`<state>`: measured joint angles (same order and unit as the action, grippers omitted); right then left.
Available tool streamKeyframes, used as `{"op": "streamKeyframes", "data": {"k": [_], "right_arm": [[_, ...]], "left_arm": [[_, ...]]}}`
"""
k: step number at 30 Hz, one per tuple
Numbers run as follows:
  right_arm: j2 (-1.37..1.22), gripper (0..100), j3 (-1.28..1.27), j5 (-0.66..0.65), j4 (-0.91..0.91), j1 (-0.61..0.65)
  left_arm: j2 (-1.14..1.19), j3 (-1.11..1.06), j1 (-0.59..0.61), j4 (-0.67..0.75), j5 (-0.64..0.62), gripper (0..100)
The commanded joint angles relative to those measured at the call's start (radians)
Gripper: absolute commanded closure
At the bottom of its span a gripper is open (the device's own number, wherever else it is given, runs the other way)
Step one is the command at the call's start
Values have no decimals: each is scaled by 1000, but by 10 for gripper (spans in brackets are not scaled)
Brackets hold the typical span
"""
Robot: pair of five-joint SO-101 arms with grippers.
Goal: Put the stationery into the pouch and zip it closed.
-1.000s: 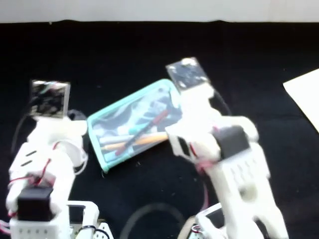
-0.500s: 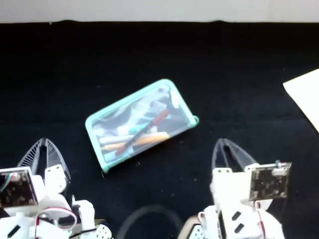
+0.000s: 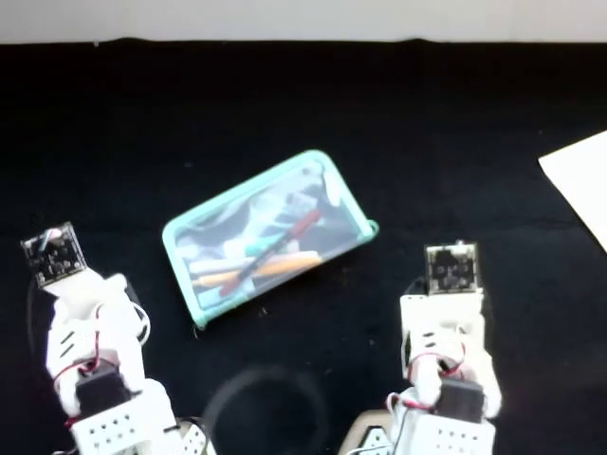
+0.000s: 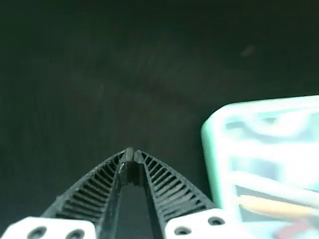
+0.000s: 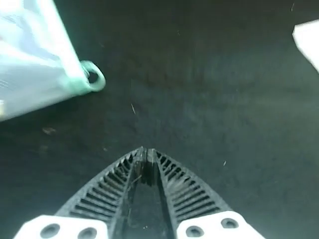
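Observation:
A mint-green pouch (image 3: 266,235) with a clear front lies flat at the middle of the black table, with several pens and pencils inside it. Its ring-shaped zipper pull (image 3: 372,228) sits at the corner nearest the right arm. In the left wrist view my left gripper (image 4: 130,153) is shut with nothing in it, on bare cloth beside the pouch (image 4: 264,159). My right gripper (image 5: 145,152) is also shut and empty, a short way from the pouch corner (image 5: 35,55) and its ring pull (image 5: 93,78). Both arms sit drawn back at the table's near edge.
A white sheet (image 3: 580,180) lies at the table's right edge, and its corner (image 5: 308,40) shows in the right wrist view. A pale wall strip (image 3: 303,19) runs behind the table's far edge. A dark cable loop (image 3: 256,408) lies between the arm bases.
Both arms have pulled back from the pouch to the table's near edge. The right arm, over the pouch's right end a second ago, is now clear of it. The pouch has not moved.

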<state>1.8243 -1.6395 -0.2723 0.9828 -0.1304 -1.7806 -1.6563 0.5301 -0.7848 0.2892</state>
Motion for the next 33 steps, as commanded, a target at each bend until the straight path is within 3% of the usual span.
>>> {"op": "streamKeyframes", "data": {"k": [1,5,13,15,19,26,30,33], "right_arm": [[8,992,-163,-5,-143,-50],[4,992,-166,-3,-104,-56],[1,992,-166,-3,263,50],[1,992,-165,-3,265,38],[-1,992,-165,-3,263,-54],[5,992,-165,-6,268,-401],[4,992,-165,-5,266,-412],[2,992,-165,-5,266,-318]], "left_arm": [[4,-36,70,75,2,992],[5,-41,117,-11,2,991],[-1,-41,124,-466,-3,991],[-7,-41,125,-548,-3,992],[-7,-41,125,-548,0,992],[-7,-41,125,-548,0,992],[-7,-41,125,-548,0,992],[-7,-41,125,-548,0,992]]}}
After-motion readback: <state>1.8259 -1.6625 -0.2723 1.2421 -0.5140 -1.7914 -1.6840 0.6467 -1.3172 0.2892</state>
